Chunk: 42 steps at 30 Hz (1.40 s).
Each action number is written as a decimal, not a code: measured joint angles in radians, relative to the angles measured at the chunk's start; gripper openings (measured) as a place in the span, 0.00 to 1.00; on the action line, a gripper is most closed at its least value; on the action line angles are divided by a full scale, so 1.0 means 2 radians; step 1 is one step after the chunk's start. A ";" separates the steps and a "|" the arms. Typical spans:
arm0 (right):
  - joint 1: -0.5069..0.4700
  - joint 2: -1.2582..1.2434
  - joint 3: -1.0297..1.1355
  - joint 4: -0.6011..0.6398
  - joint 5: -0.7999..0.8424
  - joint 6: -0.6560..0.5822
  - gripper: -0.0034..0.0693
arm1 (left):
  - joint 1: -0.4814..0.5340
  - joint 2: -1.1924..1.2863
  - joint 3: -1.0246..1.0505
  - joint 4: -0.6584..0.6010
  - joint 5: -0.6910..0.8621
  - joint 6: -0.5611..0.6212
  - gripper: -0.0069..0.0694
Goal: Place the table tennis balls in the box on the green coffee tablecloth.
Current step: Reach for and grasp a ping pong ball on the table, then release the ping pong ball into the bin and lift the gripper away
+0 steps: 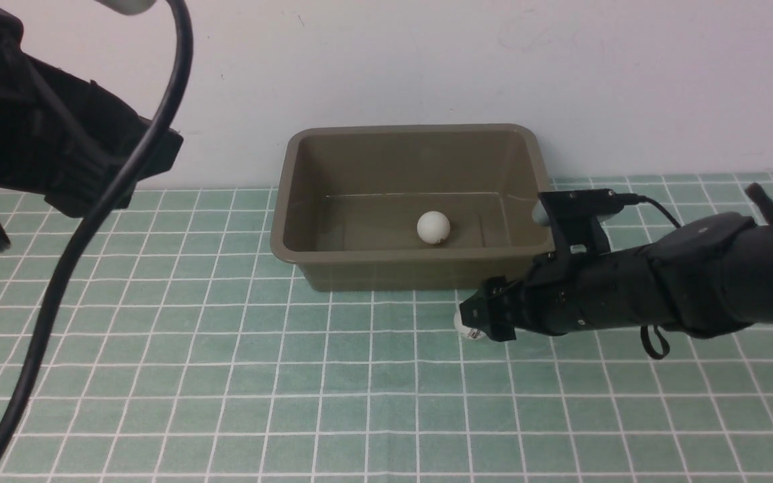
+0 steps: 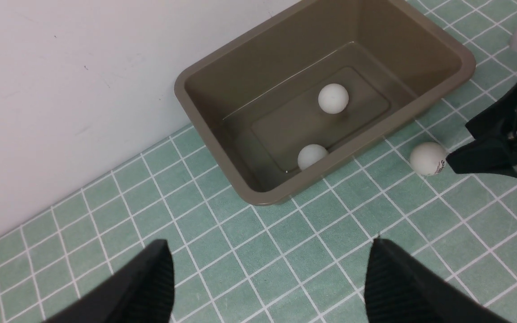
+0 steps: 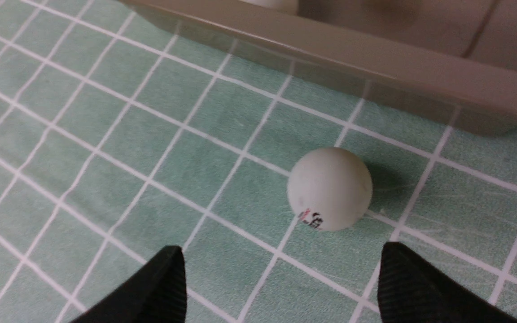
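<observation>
Only one print can be found. It stands on the table tennis ball [image 3: 329,188] that lies on the green coffee tablecloth [image 3: 61,112], a little right of the centre in the right wrist view. The printed mark [image 3: 312,220] sits low on the ball, near the cloth: a few small dark characters with a short red stroke beside them. They are too small and blurred to read. In the left wrist view, at the right of the frame, the same mark is only a dark-and-red speck, also not readable.

Open cloth [image 3: 106,134] flanks the ball [image 3: 329,188]; the box [image 3: 375,72] stands near behind.
</observation>
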 joint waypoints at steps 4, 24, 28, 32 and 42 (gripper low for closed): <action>0.000 0.020 -0.018 0.002 -0.001 0.000 0.75 | 0.000 0.000 0.000 0.000 0.001 0.000 0.76; 0.000 0.105 -0.079 0.008 0.019 0.000 0.72 | 0.000 0.000 0.000 0.000 0.007 0.000 0.76; 0.000 0.105 -0.080 0.005 0.021 0.009 0.53 | 0.000 0.000 0.000 0.009 0.007 0.000 0.76; 0.000 0.095 -0.080 -0.018 0.035 0.011 0.54 | 0.000 0.000 0.000 0.012 0.007 0.000 0.76; 0.000 -0.006 -0.080 -0.082 0.121 0.012 0.54 | 0.000 0.000 0.000 0.013 0.007 0.000 0.76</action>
